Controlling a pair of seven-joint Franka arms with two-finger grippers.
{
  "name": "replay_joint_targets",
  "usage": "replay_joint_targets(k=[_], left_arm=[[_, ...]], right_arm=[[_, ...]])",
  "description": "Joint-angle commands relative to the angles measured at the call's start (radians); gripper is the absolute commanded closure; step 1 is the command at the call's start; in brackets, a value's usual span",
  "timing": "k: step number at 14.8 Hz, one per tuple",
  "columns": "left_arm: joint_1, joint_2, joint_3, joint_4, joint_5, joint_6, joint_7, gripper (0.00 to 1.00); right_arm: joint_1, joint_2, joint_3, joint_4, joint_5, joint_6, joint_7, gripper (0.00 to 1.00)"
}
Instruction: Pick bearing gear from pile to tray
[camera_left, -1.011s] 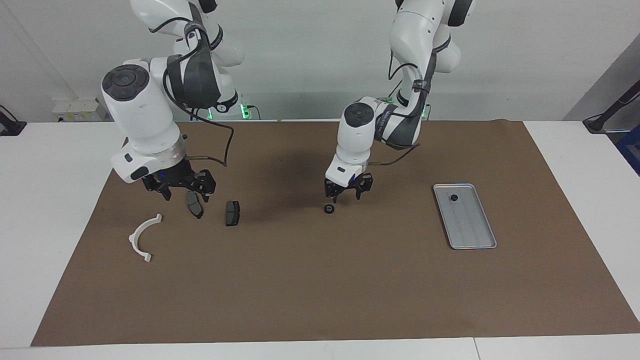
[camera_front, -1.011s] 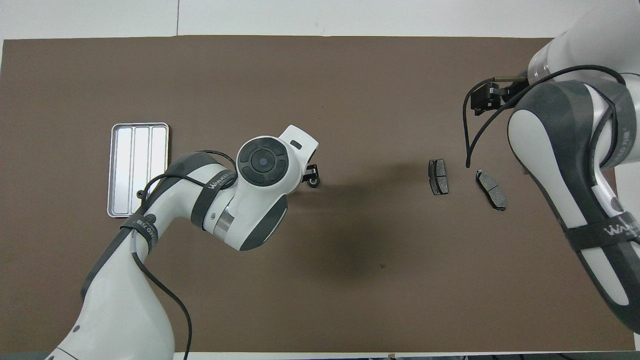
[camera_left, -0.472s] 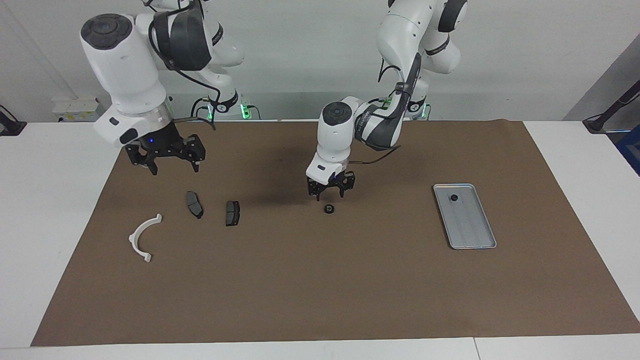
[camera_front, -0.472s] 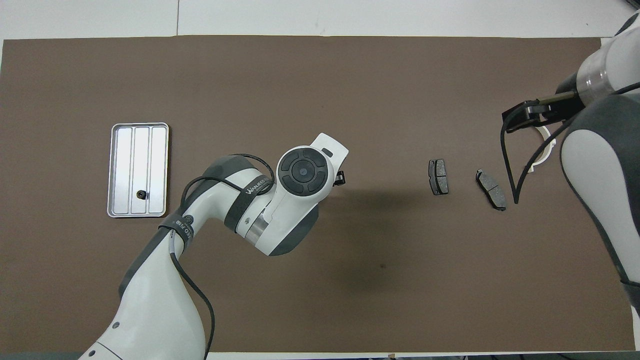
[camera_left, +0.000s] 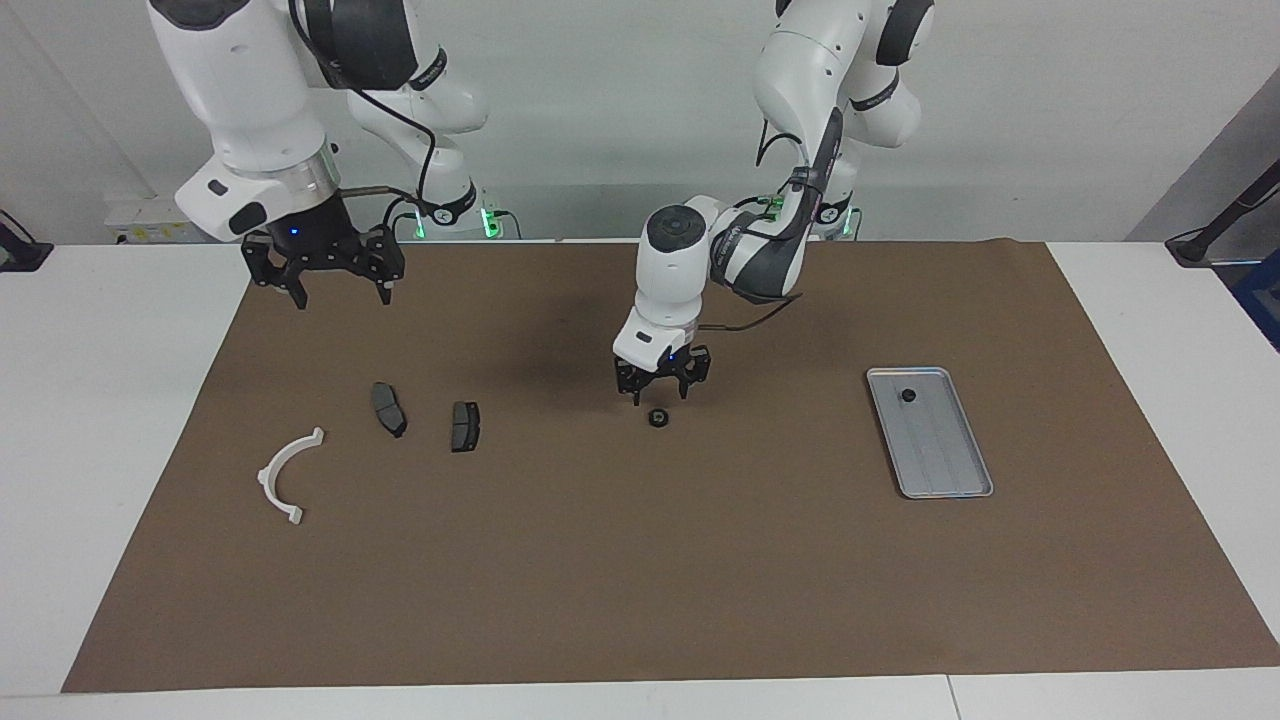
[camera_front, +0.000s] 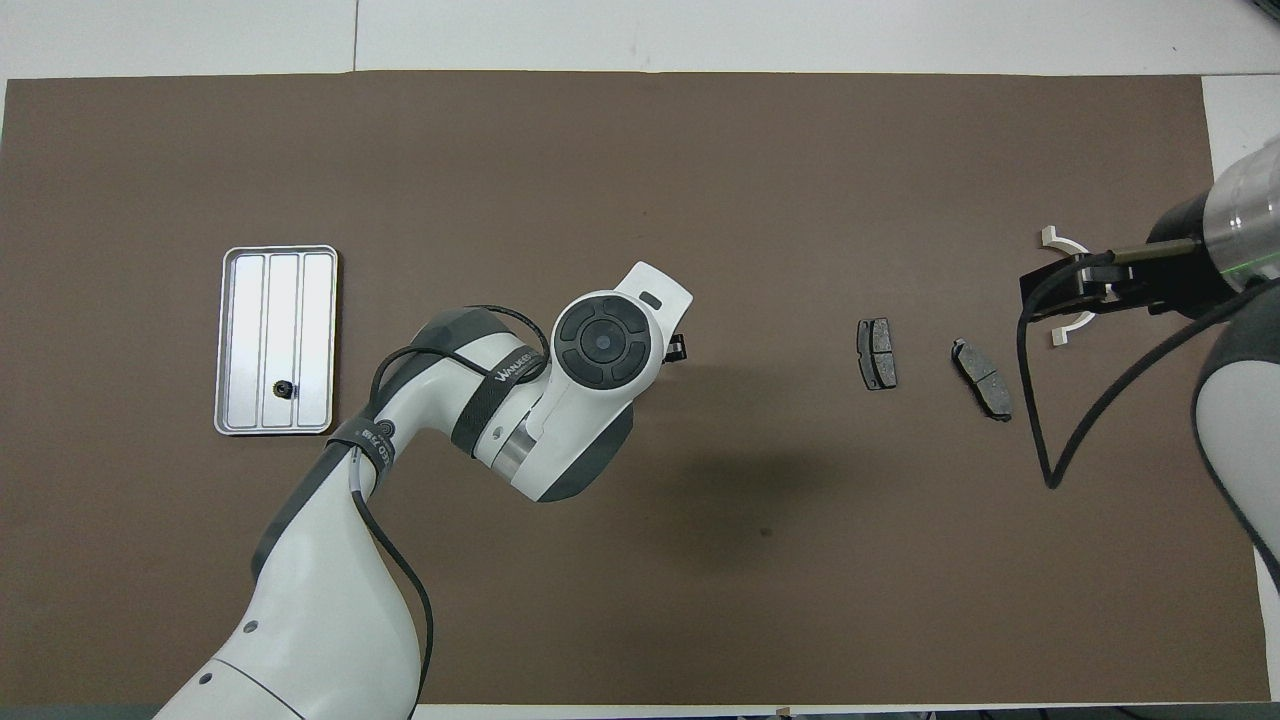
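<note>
A small black bearing gear (camera_left: 657, 417) lies on the brown mat mid-table. My left gripper (camera_left: 660, 397) hangs open and empty low over the mat, just on the robots' side of the gear and not touching it. In the overhead view the left hand hides the gear. The silver tray (camera_left: 945, 460) lies toward the left arm's end and holds one small black round piece (camera_left: 908, 395); the tray (camera_front: 250, 330) and piece (camera_front: 284, 389) also show from overhead. My right gripper (camera_left: 342, 298) is open and empty, raised over the mat near the pile.
The pile lies toward the right arm's end: a white arc bracket (camera_left: 285, 475) and two dark brake pads (camera_left: 388, 409) (camera_left: 464, 425). From overhead the right hand partly covers the bracket (camera_front: 1062, 240). The brown mat (camera_left: 640, 580) covers the table.
My right gripper has risen and drawn back from well above the mat near the brake pads toward its base. My left gripper has shifted slightly toward the right arm's end, close beside the gear.
</note>
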Motion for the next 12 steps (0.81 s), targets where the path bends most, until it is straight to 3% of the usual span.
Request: replay_joint_targets(k=[1, 5, 7, 8, 9, 10, 11, 12], left_arm=[[-0.002, 0.018, 0.006, 0.003, 0.023, 0.024, -0.015, 0.18], [-0.014, 0.055, 0.008, 0.005, 0.023, 0.047, -0.021, 0.2], [-0.016, 0.058, 0.008, 0.006, 0.023, 0.048, -0.029, 0.32], [-0.016, 0.058, 0.008, 0.006, 0.023, 0.044, -0.033, 0.42], [-0.016, 0.058, 0.008, 0.01, 0.023, 0.043, -0.034, 0.58], [-0.016, 0.058, 0.008, 0.011, 0.023, 0.041, -0.034, 0.84], [-0.016, 0.058, 0.008, 0.013, 0.023, 0.04, -0.035, 1.0], [-0.016, 0.058, 0.008, 0.014, 0.021, 0.038, -0.038, 1.0]], right_arm=[[0.006, -0.013, -0.021, -0.04, 0.034, 0.024, 0.025, 0.0], [0.006, -0.01, -0.02, -0.046, 0.032, 0.036, 0.028, 0.0], [0.006, -0.01, -0.02, -0.046, 0.032, 0.038, 0.026, 0.0], [0.006, -0.01, -0.02, -0.046, 0.032, 0.038, 0.026, 0.0], [0.003, -0.01, -0.02, -0.046, 0.032, 0.038, 0.025, 0.0], [-0.005, -0.01, -0.018, -0.049, 0.032, 0.039, 0.022, 0.0], [-0.005, -0.01, -0.018, -0.049, 0.032, 0.042, 0.02, 0.0], [-0.005, -0.008, -0.018, -0.051, 0.031, 0.057, 0.01, 0.0]])
